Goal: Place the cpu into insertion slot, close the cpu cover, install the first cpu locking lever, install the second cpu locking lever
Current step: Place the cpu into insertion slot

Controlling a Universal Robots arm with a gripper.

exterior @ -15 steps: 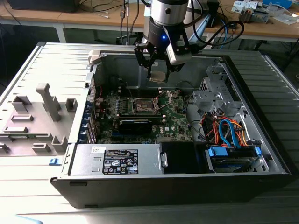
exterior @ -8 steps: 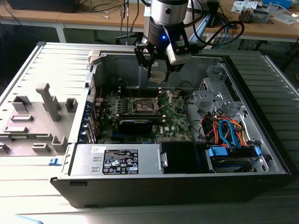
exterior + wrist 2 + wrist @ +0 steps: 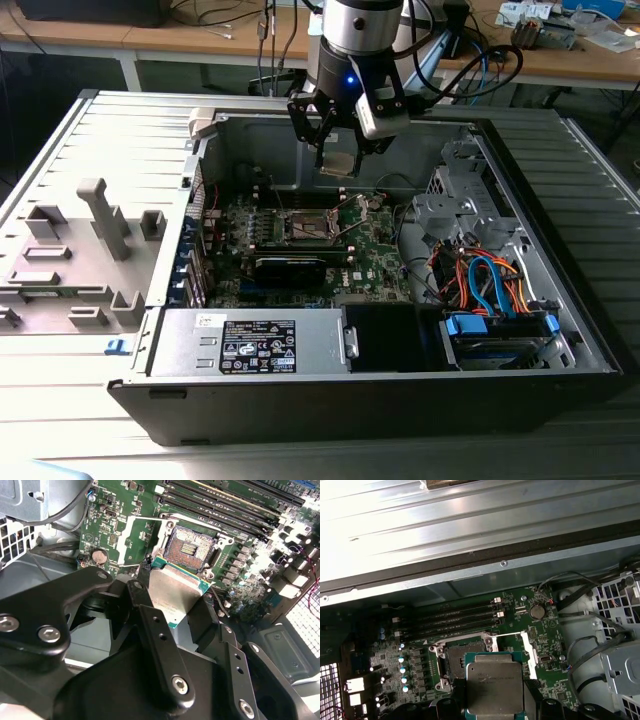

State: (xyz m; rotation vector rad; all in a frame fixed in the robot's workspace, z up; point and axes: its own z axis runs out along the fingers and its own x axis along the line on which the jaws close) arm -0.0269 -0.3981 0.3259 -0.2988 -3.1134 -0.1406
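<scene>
I found the open case (image 3: 250, 150) holding one green board (image 3: 378, 255), its single insertion slot (image 3: 192, 550) empty. The gripper (image 3: 340, 155) clamped one cpu (image 3: 495, 690) above the board.

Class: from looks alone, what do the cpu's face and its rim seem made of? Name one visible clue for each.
The cpu face: probably metal, matt silvery-grey with soft sheen. Its rim: likely circuit-board laminate, green and thin, edging the plate in both wrist views.
</scene>
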